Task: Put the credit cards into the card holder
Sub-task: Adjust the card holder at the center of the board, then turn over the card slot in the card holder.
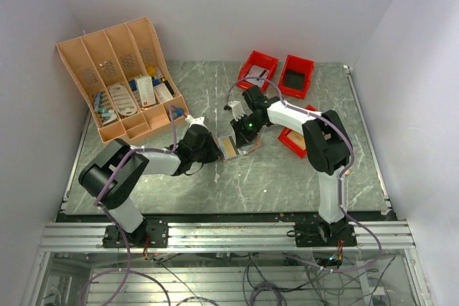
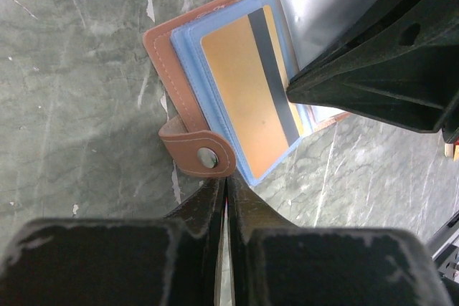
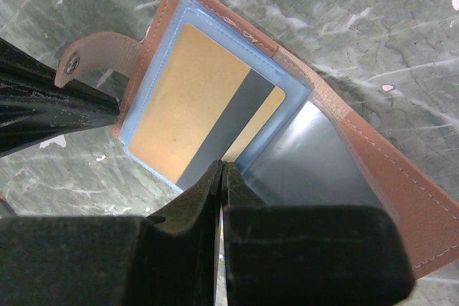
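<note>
The tan-brown card holder [image 1: 247, 147] lies open on the grey marble table between both arms. An orange credit card [image 2: 244, 84] with a black stripe sits in its blue plastic sleeve [image 2: 188, 55]; the card also shows in the right wrist view [image 3: 186, 98]. My left gripper [image 2: 226, 180] is shut, its tips against the snap tab [image 2: 197, 152] at the holder's edge. My right gripper [image 3: 222, 166] is shut, its tips touching the card's edge by the stripe. In the top view the left gripper [image 1: 215, 150] and right gripper [image 1: 244, 132] meet over the holder.
A large orange-tan slotted organiser rack [image 1: 122, 77] with small items stands at the back left. Two red bins [image 1: 258, 68] [image 1: 296, 75] stand at the back, and a third [image 1: 292, 137] lies under my right arm. White walls close in three sides.
</note>
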Available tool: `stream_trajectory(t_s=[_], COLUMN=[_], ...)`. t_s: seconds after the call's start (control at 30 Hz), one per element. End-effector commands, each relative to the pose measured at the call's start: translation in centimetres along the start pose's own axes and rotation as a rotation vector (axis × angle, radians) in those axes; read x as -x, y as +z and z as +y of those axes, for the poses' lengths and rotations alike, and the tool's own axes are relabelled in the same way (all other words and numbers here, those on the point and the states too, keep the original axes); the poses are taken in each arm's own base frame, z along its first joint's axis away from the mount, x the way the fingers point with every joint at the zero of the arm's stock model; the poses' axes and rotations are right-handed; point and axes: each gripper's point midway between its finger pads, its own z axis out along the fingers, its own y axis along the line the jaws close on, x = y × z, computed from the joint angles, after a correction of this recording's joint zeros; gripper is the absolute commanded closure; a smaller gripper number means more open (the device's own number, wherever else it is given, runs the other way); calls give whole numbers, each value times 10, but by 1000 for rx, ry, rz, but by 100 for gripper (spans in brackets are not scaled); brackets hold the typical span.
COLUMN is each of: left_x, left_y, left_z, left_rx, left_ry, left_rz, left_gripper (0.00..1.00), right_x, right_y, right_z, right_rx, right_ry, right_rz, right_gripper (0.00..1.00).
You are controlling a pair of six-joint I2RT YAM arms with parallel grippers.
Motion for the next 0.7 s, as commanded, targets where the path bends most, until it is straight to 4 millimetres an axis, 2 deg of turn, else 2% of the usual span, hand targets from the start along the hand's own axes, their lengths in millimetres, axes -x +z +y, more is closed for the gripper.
stream_trajectory(t_s=[0.0,0.13,0.33,0.67], left_x=[11,19,24,24], left_y=[3,-3,-2,7], left_z=[-8,-17,-32,-24], left_rx=[-25,-57,-133,-79], left_ry=[-5,-20,-67,-66], left_rz=[-28,-55,-79,-69], left_gripper=[87,84,72,60], right_x=[-18,-19,-19,-19], right_y=[14,15,15,16], right_z=[-13,-13,-12,-11], right_rx=[-35,-27,-25,-14], right_ry=[11,13,13,12], right_rz=[66,70,69,71], right_gripper=[98,98,97,96])
